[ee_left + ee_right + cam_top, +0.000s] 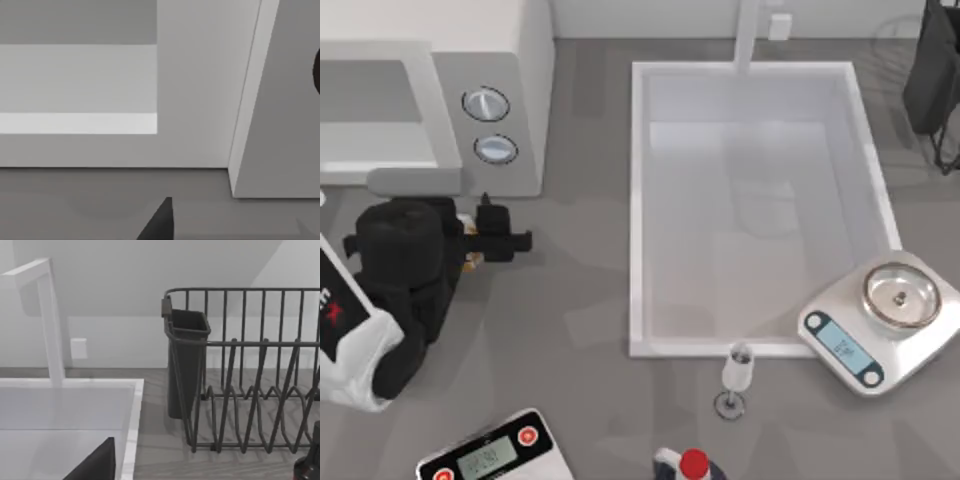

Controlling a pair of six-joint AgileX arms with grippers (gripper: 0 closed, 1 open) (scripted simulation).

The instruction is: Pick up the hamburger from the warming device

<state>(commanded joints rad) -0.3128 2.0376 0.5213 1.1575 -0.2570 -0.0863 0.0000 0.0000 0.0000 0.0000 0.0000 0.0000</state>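
At the table's left, just in front of the microwave (440, 90), our left gripper (490, 240) sits low over the grey table (570, 300), fingers pointing toward the table's middle. A speck of tan shows between the black fingers at the gripper's inner side; we judge this to be the hamburger (473, 260), pinched between the jaws and held clear of the microwave's front, though so little of it shows that we cannot be certain. The left wrist view looks at the microwave's open white cavity (75, 80) and one dark fingertip (160, 222); the cavity floor there appears bare.

Our right arm (935, 70) is out of the top view, its wrist camera looking toward the dish rack (250, 380) and the sink (750, 200). We cannot tell how its fingers stand.

In our judgement, the step in hand is the lift-out. To do it well, we would keep the pinch firm and level, draw away from the microwave front without brushing the door handle (415, 180), and rise straight, staying well apart from the scale (495, 455) at the near edge.
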